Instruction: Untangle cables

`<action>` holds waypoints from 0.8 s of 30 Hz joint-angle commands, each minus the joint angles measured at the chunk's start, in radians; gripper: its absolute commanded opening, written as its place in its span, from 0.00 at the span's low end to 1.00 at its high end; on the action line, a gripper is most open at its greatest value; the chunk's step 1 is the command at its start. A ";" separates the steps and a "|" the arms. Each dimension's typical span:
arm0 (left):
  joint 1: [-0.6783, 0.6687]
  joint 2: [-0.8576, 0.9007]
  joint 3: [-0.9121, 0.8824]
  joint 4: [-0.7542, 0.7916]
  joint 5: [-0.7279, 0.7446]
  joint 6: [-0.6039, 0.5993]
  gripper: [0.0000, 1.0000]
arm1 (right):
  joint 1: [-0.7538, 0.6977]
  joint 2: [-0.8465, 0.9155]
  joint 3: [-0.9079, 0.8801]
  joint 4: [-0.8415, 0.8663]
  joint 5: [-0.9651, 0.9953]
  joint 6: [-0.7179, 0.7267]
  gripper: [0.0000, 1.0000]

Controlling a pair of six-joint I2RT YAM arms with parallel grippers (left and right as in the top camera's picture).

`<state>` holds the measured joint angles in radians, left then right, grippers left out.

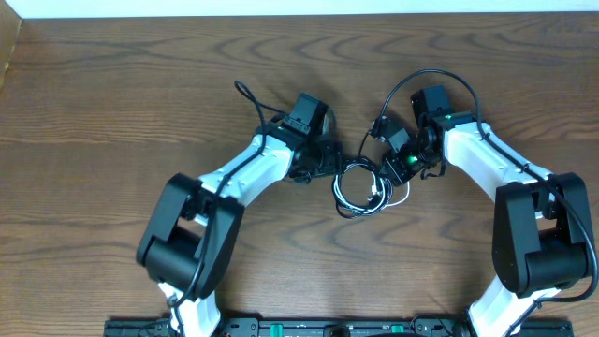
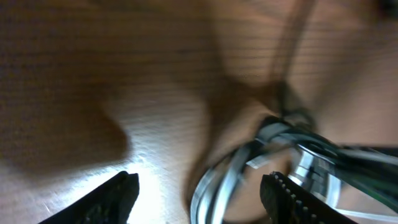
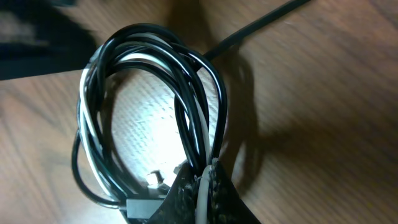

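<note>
Right under the right wrist camera, the right gripper (image 3: 205,185) is clenching hard on the cables (image 1: 360,192), with a white strand and a couple of black ones squeezed between its dark fingertips. From that pinch the coil is stretching away from the fingers in a long oval. The black cable (image 3: 186,68) is running round the outside in several turns, and the white cable (image 3: 90,134) is threading along the inner left side, so the two are wound together and not parted at all. A small plug end seems to be lying just beside the fingers, though I cannot tell whose it is. From above, the bundle is held up off the wooden table (image 1: 112,112), right between the two wrists. The right arm is gripping its right-hand edge and the left arm is closing in on its left-hand edge. The left gripper (image 2: 202,193) is standing released, jaws apart, and the near loop of the coil is sitting in the gap between them, closer to one finger and apparently touching neither. I would judge the left arm the one to act next. It is already straddling a loop on the side opposite the held one, so a grasp there would let the arms draw the coil apart crosswise.
</note>
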<state>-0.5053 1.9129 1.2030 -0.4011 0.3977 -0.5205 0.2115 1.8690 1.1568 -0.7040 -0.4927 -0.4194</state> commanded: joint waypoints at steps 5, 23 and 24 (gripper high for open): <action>-0.002 0.049 0.003 0.001 -0.003 0.048 0.66 | -0.008 -0.031 0.008 -0.005 -0.121 -0.001 0.01; -0.074 0.100 -0.003 0.052 0.001 0.143 0.08 | -0.020 -0.133 0.082 -0.104 -0.420 -0.069 0.01; -0.074 0.100 -0.003 0.051 0.001 0.143 0.07 | -0.021 -0.151 0.085 -0.112 -0.420 -0.069 0.01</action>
<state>-0.5777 1.9869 1.2030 -0.3542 0.4171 -0.3832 0.1883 1.8042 1.2026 -0.7940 -0.7986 -0.4568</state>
